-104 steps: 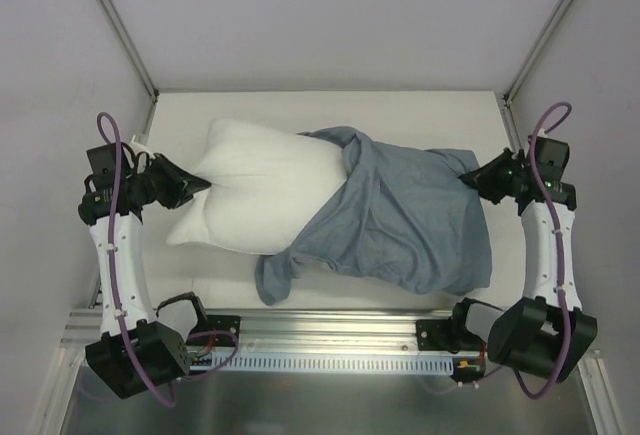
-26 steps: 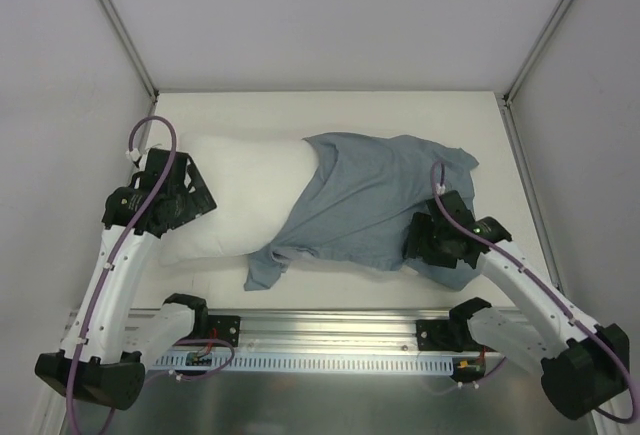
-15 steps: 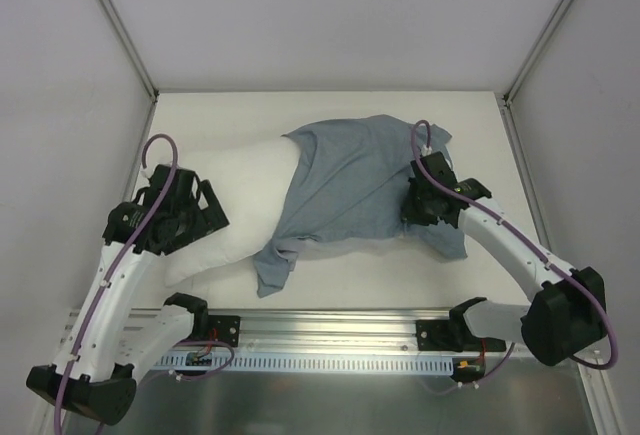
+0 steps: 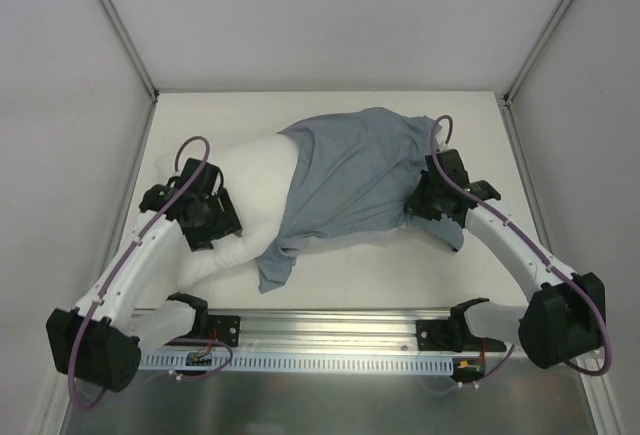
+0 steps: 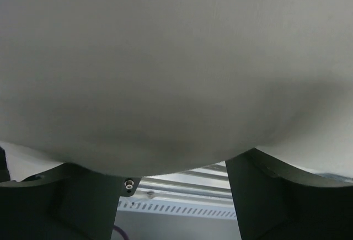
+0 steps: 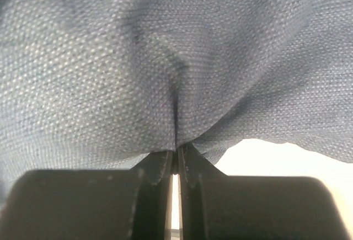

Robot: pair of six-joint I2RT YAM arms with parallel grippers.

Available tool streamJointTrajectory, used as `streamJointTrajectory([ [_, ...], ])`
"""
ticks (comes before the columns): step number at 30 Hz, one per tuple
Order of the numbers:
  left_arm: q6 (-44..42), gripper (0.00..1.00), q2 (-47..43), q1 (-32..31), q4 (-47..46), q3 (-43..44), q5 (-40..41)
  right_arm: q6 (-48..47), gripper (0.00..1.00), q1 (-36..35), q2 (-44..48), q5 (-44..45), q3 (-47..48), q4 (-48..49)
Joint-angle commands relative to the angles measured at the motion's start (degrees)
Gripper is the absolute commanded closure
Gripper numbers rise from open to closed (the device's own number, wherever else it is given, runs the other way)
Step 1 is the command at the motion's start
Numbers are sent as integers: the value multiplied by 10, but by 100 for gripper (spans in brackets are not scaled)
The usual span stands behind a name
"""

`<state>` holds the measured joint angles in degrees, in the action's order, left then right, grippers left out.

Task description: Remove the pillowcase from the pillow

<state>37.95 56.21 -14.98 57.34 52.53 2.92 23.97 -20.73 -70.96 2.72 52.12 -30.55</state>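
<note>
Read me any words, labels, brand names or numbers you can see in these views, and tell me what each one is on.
No text can be read in any view.
The pillow shows plain white fabric, with no tag or print in sight.
The pillowcase shows plain grey-blue fabric with no label.
The small electronics by the arm bases are too small for any marking to be read.

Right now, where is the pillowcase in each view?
Top external: the pillowcase lies centre-right, draped over the right part of the pillow.
Left wrist: not in it; only white pillow shows.
Right wrist: pillowcase fills nearly the whole picture.
Shared landmark: the right gripper pinching a fold of it, in top and right wrist views.
</note>
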Motion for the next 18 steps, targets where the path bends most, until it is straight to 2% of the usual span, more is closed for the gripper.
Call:
streamJointTrajectory([
  [1, -24, 32, 83, -2, -112, 40, 14, 4, 99, 13, 55, 19, -10, -1],
  [3, -30, 29, 156, -1, -129, 83, 44, -6, 99, 12, 65, 28, -17, -13],
  [7, -59, 23, 282, 8, -152, 226, 46, -9, 99, 12, 101, 49, -44, -32],
  [9, -65, 22, 302, 12, -153, 265, 43, -9, 99, 12, 116, 54, -53, -35],
  [11, -68, 19, 303, 15, -152, 296, 17, -7, 99, 12, 134, 55, -65, -35],
  [13, -61, 8, 275, 18, -152, 289, -11, -2, 99, 12, 140, 56, -73, -33],
  [15, -43, 1, 226, 21, -152, 252, -26, -1, 99, 12, 144, 55, -84, -29],
  [18, 10, 1, 147, 32, -153, 173, -48, -6, 99, 12, 139, 48, -92, -17],
])
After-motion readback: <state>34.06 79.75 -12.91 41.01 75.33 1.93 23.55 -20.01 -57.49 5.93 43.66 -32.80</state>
